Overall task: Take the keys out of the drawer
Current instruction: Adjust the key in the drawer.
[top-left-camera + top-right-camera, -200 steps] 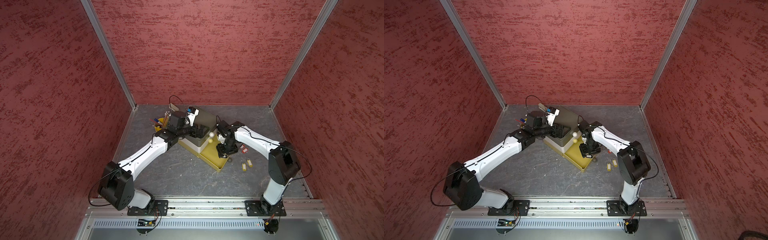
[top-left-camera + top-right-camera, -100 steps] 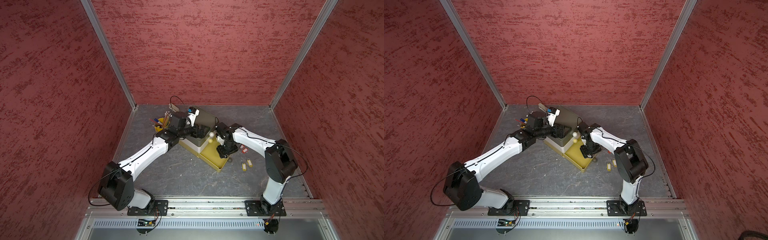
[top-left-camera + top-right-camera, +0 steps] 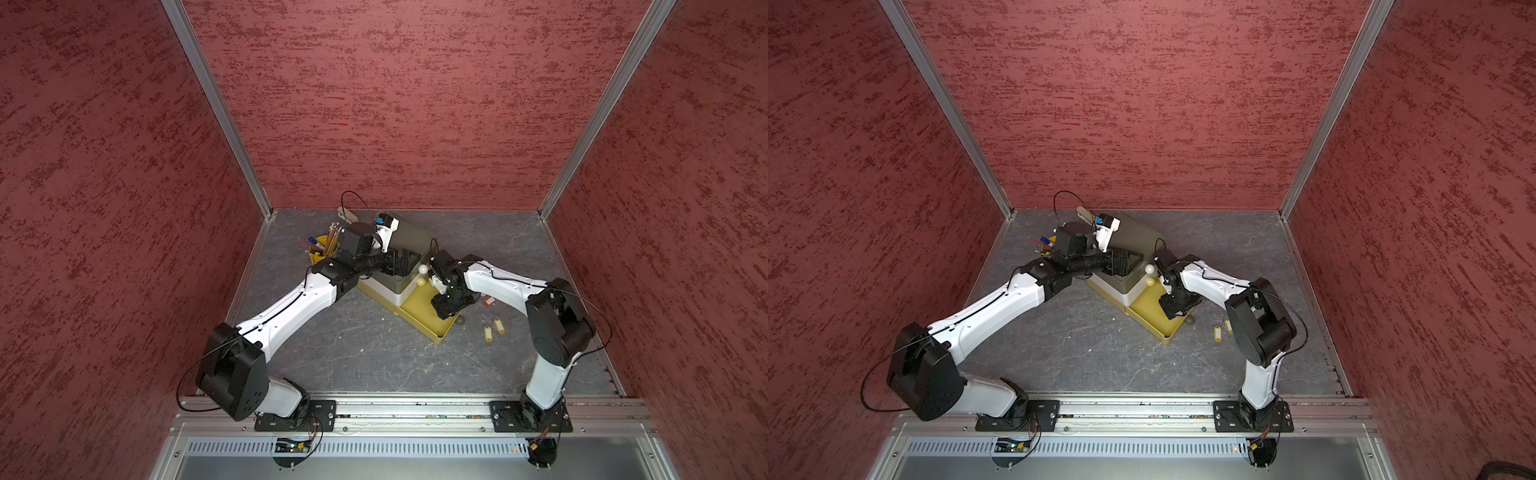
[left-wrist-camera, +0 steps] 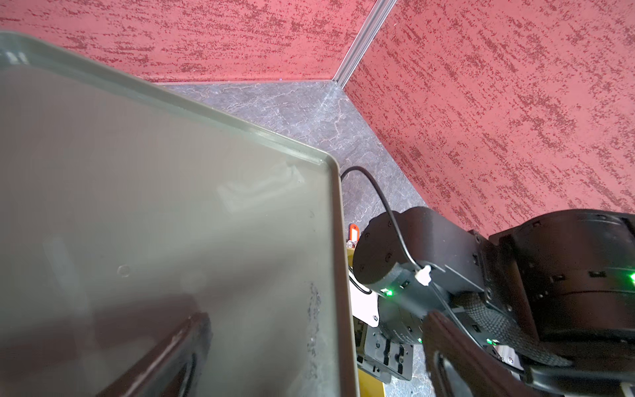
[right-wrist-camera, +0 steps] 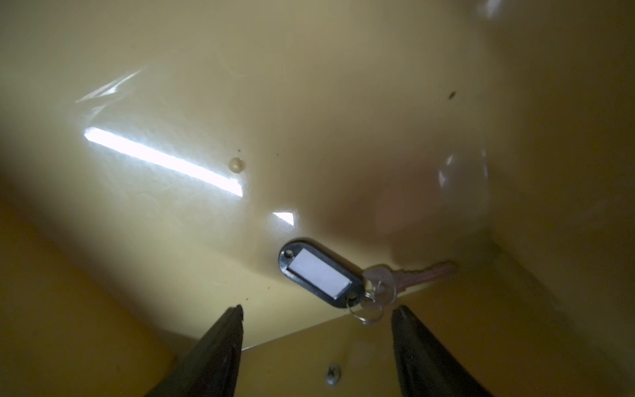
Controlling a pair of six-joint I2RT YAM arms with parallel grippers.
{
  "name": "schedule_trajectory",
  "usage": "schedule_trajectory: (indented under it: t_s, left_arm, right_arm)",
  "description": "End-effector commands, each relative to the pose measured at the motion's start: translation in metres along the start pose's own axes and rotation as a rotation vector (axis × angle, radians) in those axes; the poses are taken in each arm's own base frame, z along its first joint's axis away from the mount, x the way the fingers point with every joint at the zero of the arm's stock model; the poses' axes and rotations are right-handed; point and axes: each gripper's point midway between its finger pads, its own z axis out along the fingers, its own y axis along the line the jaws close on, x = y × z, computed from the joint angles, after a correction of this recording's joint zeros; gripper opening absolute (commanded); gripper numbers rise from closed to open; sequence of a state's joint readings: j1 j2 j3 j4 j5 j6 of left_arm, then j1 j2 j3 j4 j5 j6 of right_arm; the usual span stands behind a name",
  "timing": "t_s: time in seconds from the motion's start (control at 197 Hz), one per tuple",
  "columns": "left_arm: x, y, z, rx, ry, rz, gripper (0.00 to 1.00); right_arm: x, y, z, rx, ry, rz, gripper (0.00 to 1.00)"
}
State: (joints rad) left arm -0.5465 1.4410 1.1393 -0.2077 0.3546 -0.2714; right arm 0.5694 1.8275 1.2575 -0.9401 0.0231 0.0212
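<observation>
The black-tagged key (image 5: 321, 273) lay on the floor of the yellow drawer (image 5: 206, 86), lower right of centre in the right wrist view, near a corner wall. The right fingers (image 5: 220, 347) stood well apart just short of it, holding nothing. The key looked light, stiff and apt to slide on glossy plastic; the thick tag seemed a better hold than the thin blade. Two yellow-tagged keys (image 3: 488, 333) and a red-tagged key (image 3: 490, 301) lay on the surface (image 3: 374, 353), right of the drawer in a top view. The left fingers (image 4: 171, 347) were spread wide, empty, over the cabinet (image 4: 171, 172).

No legible text, numbers or brands in any view. Black key tag (image 5: 321, 273): white insert blank.
</observation>
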Motion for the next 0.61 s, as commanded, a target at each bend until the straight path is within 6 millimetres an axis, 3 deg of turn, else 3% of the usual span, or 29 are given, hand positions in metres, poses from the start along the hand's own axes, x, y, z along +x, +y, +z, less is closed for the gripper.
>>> schedule_trajectory:
  t_s: [0.0, 0.178, 0.37, 0.604]
  left_arm:
    - [0.078, 0.030, 0.004, -0.108, 0.284, -0.126, 1.00]
    - [0.077, 0.033, 0.003, -0.102, 0.284, -0.130, 1.00]
    - [0.078, 0.038, 0.001, -0.098, 0.290, -0.130, 1.00]
    - [0.077, 0.041, 0.000, -0.092, 0.291, -0.126, 1.00]
  right_arm:
    - [0.022, -0.016, 0.009, 0.093, 0.108, -0.034, 0.72]
    - [0.023, -0.013, 0.017, 0.078, 0.144, -0.028, 0.72]
    - [0.016, 0.027, 0.015, -0.148, 0.113, 0.015, 0.70]
    - [-0.002, 0.054, 0.008, -0.309, 0.058, 0.125, 0.69]
